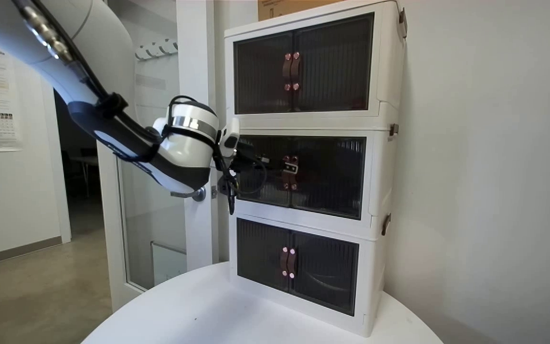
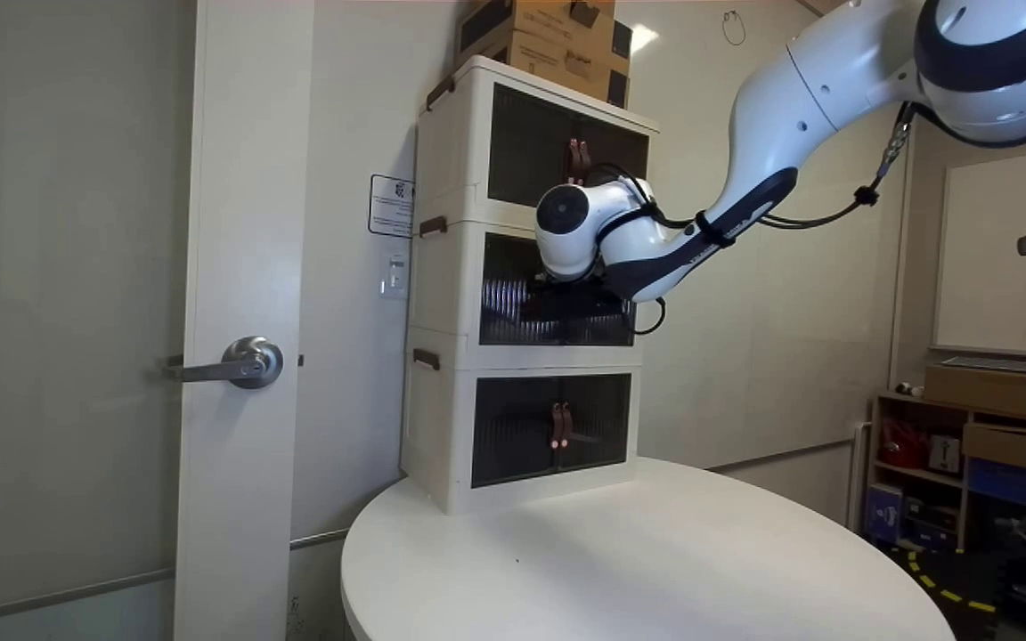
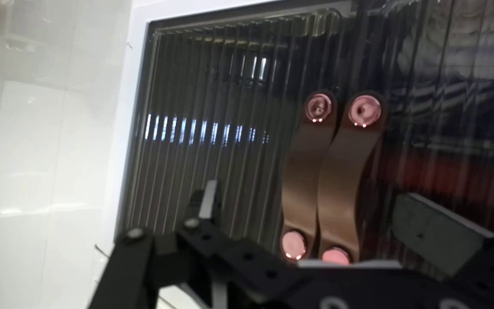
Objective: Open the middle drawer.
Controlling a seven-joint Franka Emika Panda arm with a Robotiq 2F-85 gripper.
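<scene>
The middle drawer point(image 1: 330, 177) is the central unit of three stacked white boxes. Its smoky front is shut in both exterior views point(image 2: 506, 307), and it fills much of the wrist view point(image 3: 230, 103). Two brown strap handles point(image 3: 337, 176) with pink studs hang side by side at its middle; they also show small in an exterior view point(image 1: 290, 180). My gripper point(image 3: 309, 205) is open, one finger to each side of the two handles, with gaps between. In an exterior view the gripper point(image 1: 278, 165) is close to the front panel. Elsewhere the wrist hides the handles.
The like topmost unit point(image 1: 334, 62) and lowest unit point(image 1: 325, 267) are above and below, both shut. The stack stands on a round white table point(image 2: 655, 552) against a wall. Cardboard boxes point(image 2: 557, 53) lie on top. A door point(image 2: 241, 499) with a lever handle stands beside.
</scene>
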